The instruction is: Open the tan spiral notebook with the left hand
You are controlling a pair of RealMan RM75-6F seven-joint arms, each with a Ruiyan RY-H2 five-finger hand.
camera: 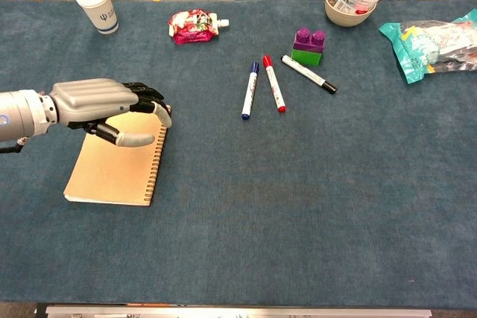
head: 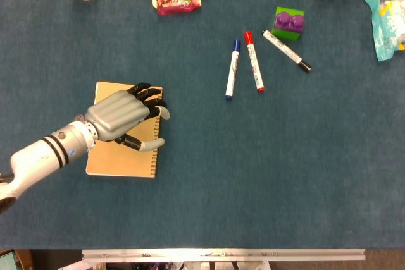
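Left hand (head: pixel 123 118) hovers, fingers apart, grasping nothing, above the closed tan spiral notebook (head: pixel 111 156).
Chest view alone shows its fingertips (camera: pixel 165 115) raised off the spiral edge.

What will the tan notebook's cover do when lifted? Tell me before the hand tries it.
The tan spiral notebook lies closed and flat, so its thin cover probably flexes rather than staying stiff. The coil along its right edge should act as a hinge. Being light, it may slide under the left hand.
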